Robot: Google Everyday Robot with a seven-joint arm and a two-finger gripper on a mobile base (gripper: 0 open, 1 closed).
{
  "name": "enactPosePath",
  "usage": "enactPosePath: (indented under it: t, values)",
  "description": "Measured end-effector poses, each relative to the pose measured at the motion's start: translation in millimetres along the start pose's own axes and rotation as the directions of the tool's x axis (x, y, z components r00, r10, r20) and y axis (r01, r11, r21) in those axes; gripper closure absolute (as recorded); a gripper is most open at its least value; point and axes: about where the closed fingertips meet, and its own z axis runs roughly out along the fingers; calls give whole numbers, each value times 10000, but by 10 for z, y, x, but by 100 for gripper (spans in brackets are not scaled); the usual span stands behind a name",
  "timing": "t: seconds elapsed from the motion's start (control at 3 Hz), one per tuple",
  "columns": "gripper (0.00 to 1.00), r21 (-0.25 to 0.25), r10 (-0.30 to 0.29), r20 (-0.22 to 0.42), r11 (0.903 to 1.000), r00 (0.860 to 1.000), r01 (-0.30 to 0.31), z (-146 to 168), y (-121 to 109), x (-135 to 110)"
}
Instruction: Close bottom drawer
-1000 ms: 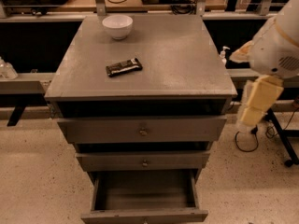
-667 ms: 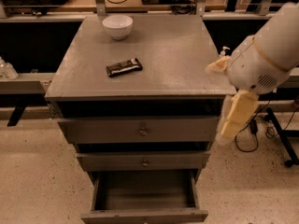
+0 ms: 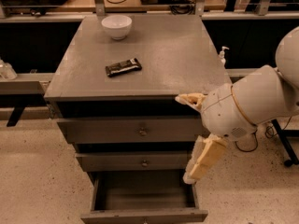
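The bottom drawer (image 3: pixel 144 214) of the grey cabinet (image 3: pixel 140 69) is pulled well out, and its empty inside shows from above. Its front runs along the lower edge of the view. The middle drawer (image 3: pixel 135 162) and the top drawer (image 3: pixel 131 130) stand slightly out. My gripper (image 3: pixel 186 139) is at the cabinet's right front corner, above the right side of the open bottom drawer. It is open and empty. One finger (image 3: pixel 189 99) points left under the cabinet top. The other finger (image 3: pixel 205 158) hangs down beside the middle drawer.
A white bowl (image 3: pixel 117 26) and a dark snack bar (image 3: pixel 123 67) lie on the cabinet top. My white arm (image 3: pixel 252 101) fills the right side. A black stand leg (image 3: pixel 285 143) and cables are on the speckled floor at right. A grey rail (image 3: pixel 23 83) runs at left.
My arm and gripper have moved left and down, from beside the cabinet's right edge to in front of its right front corner, over the open bottom drawer. The drawers have not moved.
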Motion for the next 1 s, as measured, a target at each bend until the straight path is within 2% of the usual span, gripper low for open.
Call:
enactPosePath:
  t: [0.33,0.67,1.0]
  values:
    - [0,-185,-337,-247,9993,9991,333,-17,-13,-85]
    - [0,-141,-337,48,9993,9994,337,211,84,220]
    - [0,557,70,650,9984,9979,-106,618,320,977]
